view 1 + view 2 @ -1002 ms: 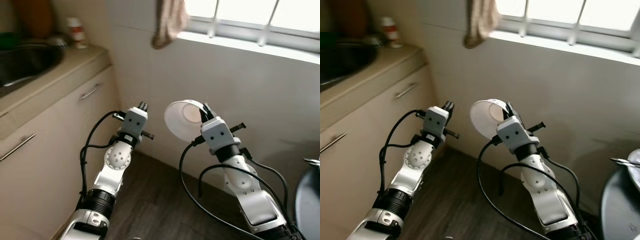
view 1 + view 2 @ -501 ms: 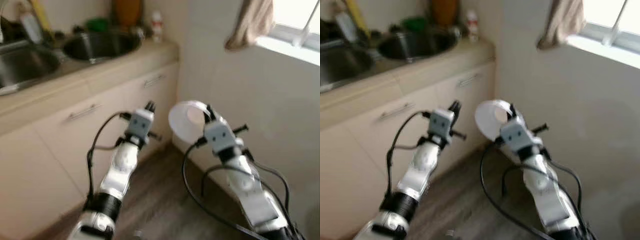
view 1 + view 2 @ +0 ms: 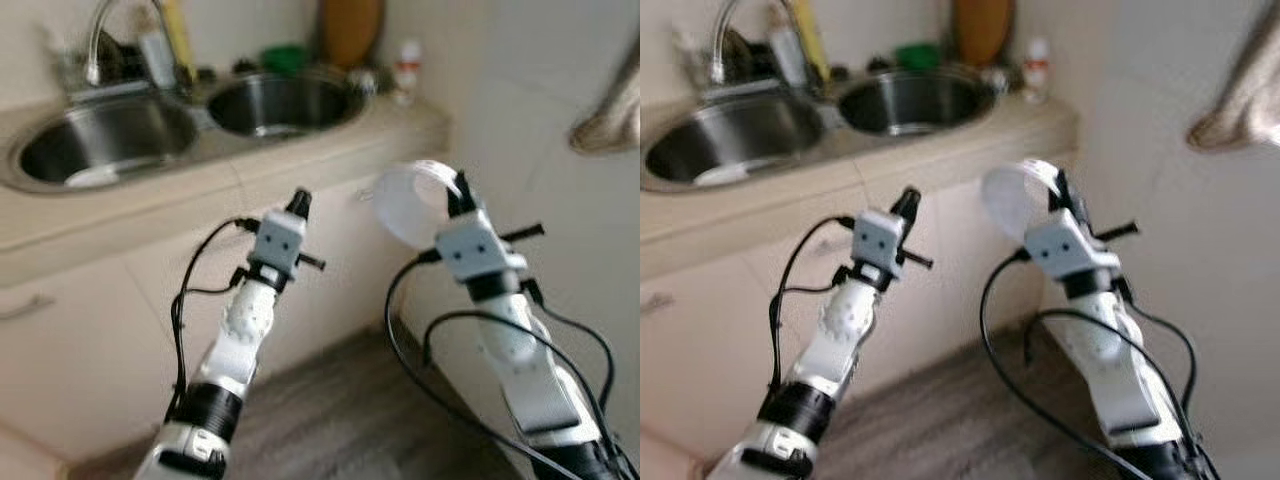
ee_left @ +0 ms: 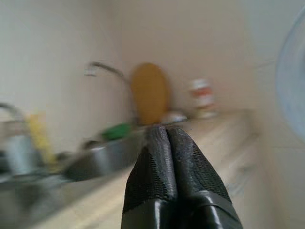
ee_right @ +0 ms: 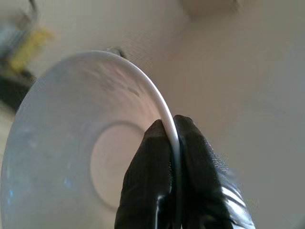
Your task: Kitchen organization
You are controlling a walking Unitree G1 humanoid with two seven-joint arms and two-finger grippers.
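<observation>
My right gripper [image 3: 462,190] is shut on the rim of a white bowl [image 3: 412,204], held up on edge in front of the beige counter's corner. In the right wrist view the bowl [image 5: 90,148] shows its inside, with the rim pinched between the two black fingers [image 5: 152,176]. My left gripper [image 3: 299,200] is raised beside it, pointing toward the double steel sink [image 3: 190,125]; in the left wrist view its fingers [image 4: 171,167] are pressed together with nothing between them.
The counter [image 3: 330,150] carries two sink basins, a tap [image 3: 100,40], bottles, a green thing [image 3: 282,57] and a brown board [image 3: 350,30] at the back. Cabinet doors [image 3: 120,320] lie below. A cloth [image 3: 610,115] hangs on the wall at right. Wood floor [image 3: 350,420] is underfoot.
The camera has swung left: the sink and counter now stand before me, and the window has left the picture. Both arms have risen a little and turned, the bowl still held.
</observation>
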